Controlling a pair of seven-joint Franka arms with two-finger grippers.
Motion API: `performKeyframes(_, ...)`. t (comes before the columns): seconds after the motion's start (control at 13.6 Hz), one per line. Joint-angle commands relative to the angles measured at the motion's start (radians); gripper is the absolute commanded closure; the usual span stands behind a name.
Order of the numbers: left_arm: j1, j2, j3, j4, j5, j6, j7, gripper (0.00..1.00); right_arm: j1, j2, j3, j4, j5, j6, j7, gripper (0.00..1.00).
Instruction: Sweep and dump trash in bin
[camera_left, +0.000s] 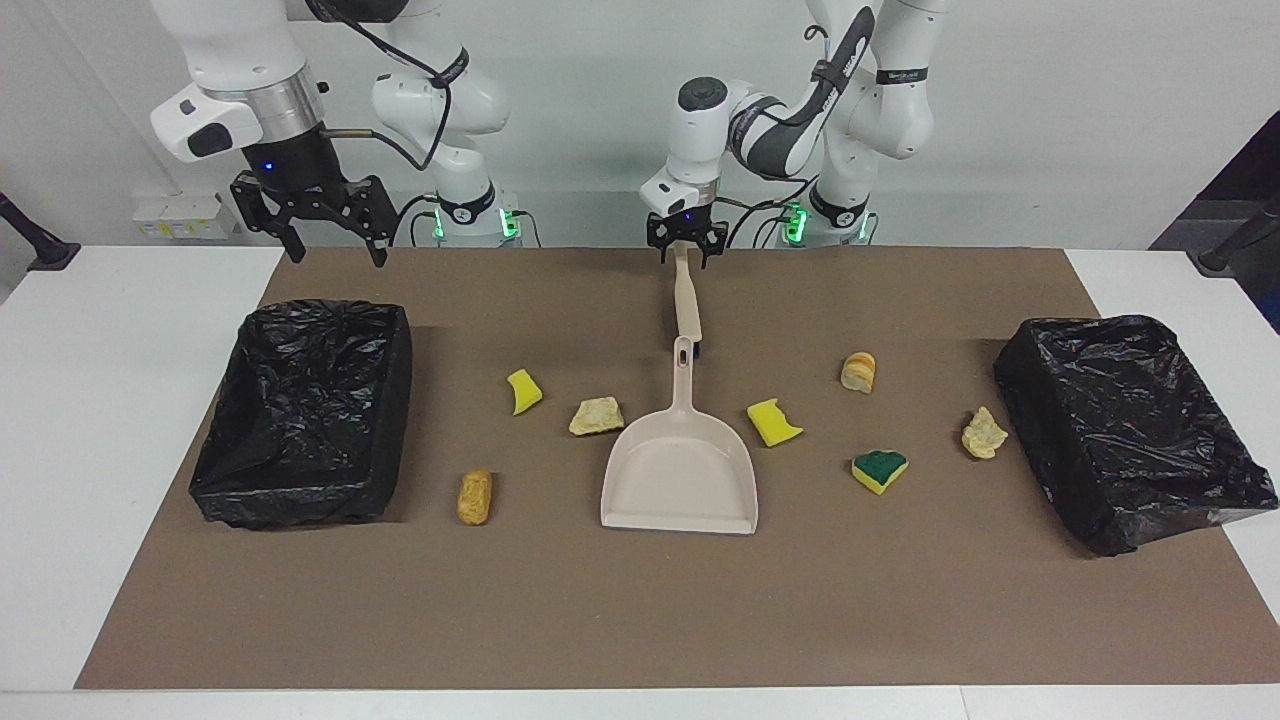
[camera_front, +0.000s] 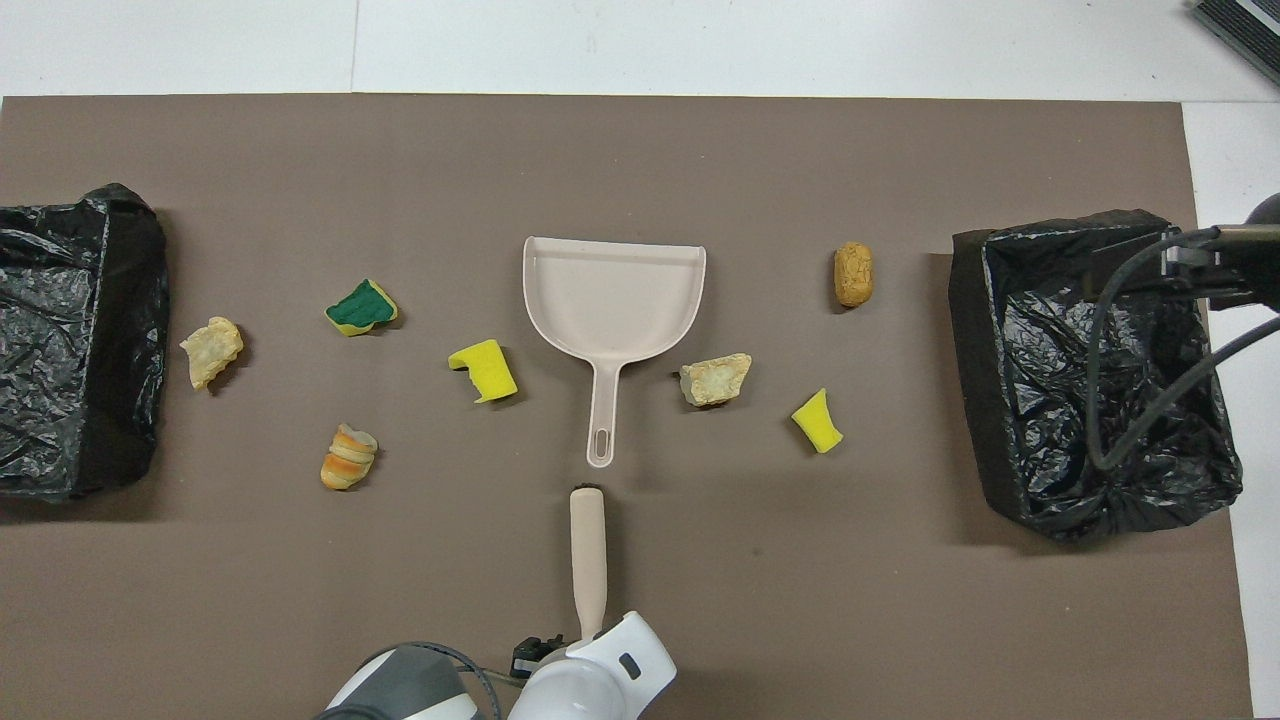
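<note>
Seven scraps (camera_left: 597, 416) dot mid-frame around the dustpan (camera_left: 680, 470) in the facing view. Top centre, the left gripper (camera_left: 683, 250) straddles the brush handle (camera_left: 686, 300); I cannot tell if it grips. The right gripper (camera_left: 338, 250) hangs spread wide near a black-lined bin (camera_left: 300, 420). Overhead, that contact is hidden at bottom centre, and the right gripper shows at the right edge.

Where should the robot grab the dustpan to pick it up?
Probably by the long thin handle, coming straight down from above. The dustpan lies flat and its scoop is too wide, while the handle points toward the robots, with bare mat on both sides.
</note>
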Motion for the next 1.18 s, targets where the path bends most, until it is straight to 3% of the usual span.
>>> performKeyframes(0.0,-0.017,-0.031,0.011,-0.033,-0.006,0.011,-0.048,0.73,0.009,0.006,0.008,-0.006,-0.007,0.038,0.016,0.0)
performKeyframes(0.07,-0.019,-0.031,0.011,-0.031,-0.007,0.008,-0.086,0.9,0.037,0.013,0.008,-0.004,-0.03,0.05,0.034,0.0)
performKeyframes(0.15,-0.025,-0.028,0.011,-0.022,-0.006,-0.001,-0.127,1.0,0.073,0.028,0.008,-0.004,-0.072,0.052,0.051,0.0)
performKeyframes(0.29,-0.029,-0.027,0.013,-0.013,-0.007,-0.021,-0.137,1.0,0.139,0.061,0.008,-0.004,-0.09,0.087,0.156,0.0)
performKeyframes(0.52,0.01,-0.042,0.04,0.091,-0.007,-0.219,-0.126,1.0,0.236,0.151,0.008,0.002,-0.099,0.182,0.305,0.0)
performKeyframes(0.66,0.096,-0.065,0.045,0.165,-0.007,-0.364,-0.111,1.0,0.313,0.2,0.008,0.005,-0.105,0.239,0.413,0.0)
performKeyframes(1.11,0.446,-0.036,0.045,0.254,0.017,-0.364,0.077,1.0,0.491,0.297,0.01,-0.003,-0.099,0.323,0.566,0.0)
